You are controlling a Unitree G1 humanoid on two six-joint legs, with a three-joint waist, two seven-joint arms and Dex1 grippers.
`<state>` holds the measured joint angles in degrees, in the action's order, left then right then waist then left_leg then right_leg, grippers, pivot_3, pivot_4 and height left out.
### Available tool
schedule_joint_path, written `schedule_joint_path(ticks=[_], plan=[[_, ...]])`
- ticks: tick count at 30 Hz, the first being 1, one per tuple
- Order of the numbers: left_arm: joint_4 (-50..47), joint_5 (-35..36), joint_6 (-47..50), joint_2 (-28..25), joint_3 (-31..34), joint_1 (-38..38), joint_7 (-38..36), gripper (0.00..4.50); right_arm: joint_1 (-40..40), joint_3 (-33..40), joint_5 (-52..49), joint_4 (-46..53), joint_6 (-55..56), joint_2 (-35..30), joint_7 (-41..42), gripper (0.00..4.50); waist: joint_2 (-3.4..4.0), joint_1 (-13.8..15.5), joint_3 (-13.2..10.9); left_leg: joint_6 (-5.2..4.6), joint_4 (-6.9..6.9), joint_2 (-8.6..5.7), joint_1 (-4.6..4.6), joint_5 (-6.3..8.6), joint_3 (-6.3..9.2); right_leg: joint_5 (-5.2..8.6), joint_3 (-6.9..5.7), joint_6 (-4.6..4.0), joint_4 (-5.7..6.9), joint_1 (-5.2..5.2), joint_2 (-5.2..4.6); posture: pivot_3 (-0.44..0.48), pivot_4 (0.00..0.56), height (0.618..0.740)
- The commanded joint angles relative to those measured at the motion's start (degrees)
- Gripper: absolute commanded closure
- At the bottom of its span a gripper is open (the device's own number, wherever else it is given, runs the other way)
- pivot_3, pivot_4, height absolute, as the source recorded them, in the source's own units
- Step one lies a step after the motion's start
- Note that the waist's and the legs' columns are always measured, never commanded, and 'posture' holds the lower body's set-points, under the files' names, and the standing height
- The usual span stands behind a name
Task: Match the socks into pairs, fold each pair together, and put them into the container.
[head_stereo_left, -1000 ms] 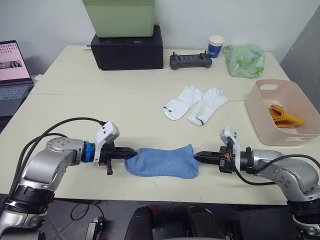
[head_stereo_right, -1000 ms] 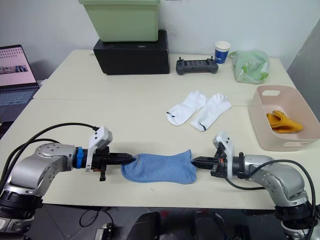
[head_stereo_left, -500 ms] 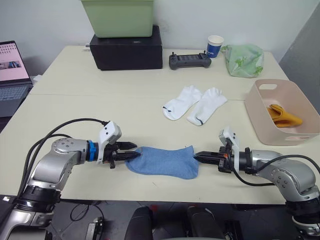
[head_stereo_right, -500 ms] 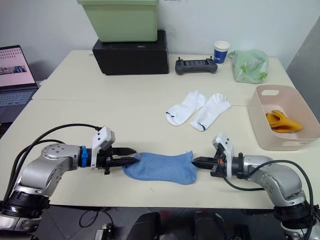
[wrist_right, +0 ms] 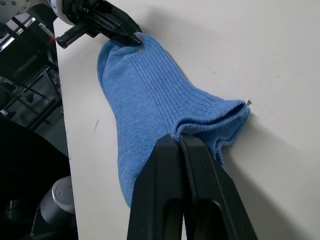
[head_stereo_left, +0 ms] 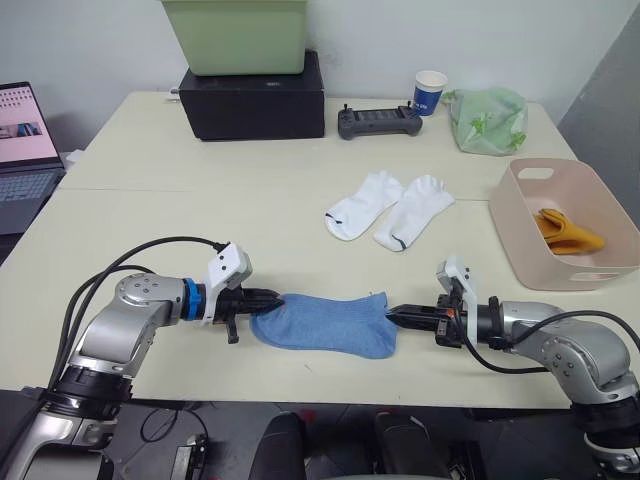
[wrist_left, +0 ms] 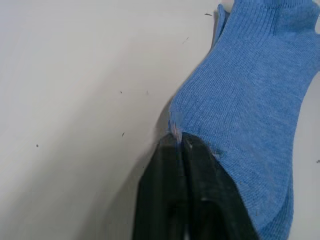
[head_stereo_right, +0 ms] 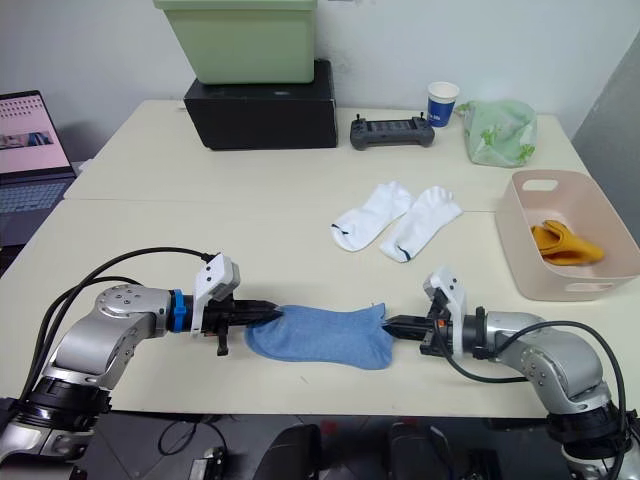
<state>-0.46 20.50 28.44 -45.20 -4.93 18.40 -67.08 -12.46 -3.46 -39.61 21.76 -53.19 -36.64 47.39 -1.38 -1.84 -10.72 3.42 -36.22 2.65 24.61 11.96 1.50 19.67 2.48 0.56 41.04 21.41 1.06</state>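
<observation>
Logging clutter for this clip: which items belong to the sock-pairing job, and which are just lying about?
Job: blue socks, white socks, mustard-orange socks, pink basin.
Lying about: green bin, black box, controller, paper cup, green bag, laptop.

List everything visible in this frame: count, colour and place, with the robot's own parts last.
blue socks: stacked pair, light blue, near table edge between both grippers
white socks: two, white with dark marks, mid-table
orange socks: folded, mustard-orange, inside the basin
basin: one, pale pink, right edge
bin: one, light green, on the black box
controller: one, dark grey, far side
cup: one, blue and white, far side
bag: one, pale green, far right
laptop: one, open, far left
left gripper: shut on the blue socks' toe end
right gripper: shut on their cuff end
</observation>
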Motion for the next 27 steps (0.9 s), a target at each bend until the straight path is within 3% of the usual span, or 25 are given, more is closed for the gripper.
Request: schedule_joint_path(ticks=[1, 11, 19, 22, 25, 27], plan=[[-4.3, 3.8, 3.0, -1.3, 3.4, -0.4, -0.8, 4.48, -0.8, 1.6, -2.2, 2.6, -0.4, -0.5, 0.6, 4.5, 0.0, 0.0, 0.0, 0.0, 0.0, 0.01, 0.0, 0.0, 0.0, 0.0, 0.0, 0.0, 0.0, 0.0, 0.0, 0.0, 0.15, 0.74], [-8.9, 8.8, 9.7, -4.9, 6.5, -2.4, -1.4, 4.48, -2.4, 3.1, -7.2, 4.8, -3.8, -0.6, 0.1, 4.5, 0.0, 0.0, 0.0, 0.0, 0.0, 0.01, 0.0, 0.0, 0.0, 0.0, 0.0, 0.0, -0.01, 0.0, 0.0, 0.0, 0.15, 0.74], [-5.3, 3.3, 0.7, -2.1, 4.1, -2.5, 0.3, 4.48, -2.3, 2.2, -6.4, 4.2, -3.0, -0.3, -0.9, 4.5, 0.0, 0.0, 0.0, 0.0, 0.0, 0.01, 0.0, 0.0, 0.0, 0.0, 0.0, 0.0, -0.02, 0.0, -0.01, 0.0, 0.15, 0.74], [-4.6, 3.4, 1.8, -1.7, 3.2, -2.1, -0.2, 4.48, -2.1, 1.8, -5.6, 3.7, -2.3, -0.4, -1.0, 4.5, 0.0, 0.0, 0.0, 0.0, 0.0, 0.01, 0.0, 0.0, -0.01, 0.0, 0.01, 0.0, -0.02, 0.0, -0.01, 0.0, 0.15, 0.74], [-2.9, 3.1, 1.8, -1.8, 3.0, -1.7, -0.3, 3.91, -2.1, 1.5, -4.1, 3.1, -1.7, -0.1, -2.1, 4.5, 0.0, 0.0, 0.0, 0.0, 0.0, 0.01, 0.0, 0.0, 0.0, 0.0, 0.0, 0.0, 0.0, 0.01, 0.0, 0.0, 0.15, 0.74], [-2.6, 2.8, 1.4, -2.4, 2.9, -1.9, -0.9, 3.28, -2.1, 1.4, -3.4, 3.0, -1.4, 0.1, -2.6, 4.5, 0.0, 0.0, 0.0, 0.0, 0.0, 0.01, 0.0, 0.0, -0.01, 0.0, 0.01, 0.0, -0.01, 0.01, 0.0, 0.0, 0.15, 0.74]])
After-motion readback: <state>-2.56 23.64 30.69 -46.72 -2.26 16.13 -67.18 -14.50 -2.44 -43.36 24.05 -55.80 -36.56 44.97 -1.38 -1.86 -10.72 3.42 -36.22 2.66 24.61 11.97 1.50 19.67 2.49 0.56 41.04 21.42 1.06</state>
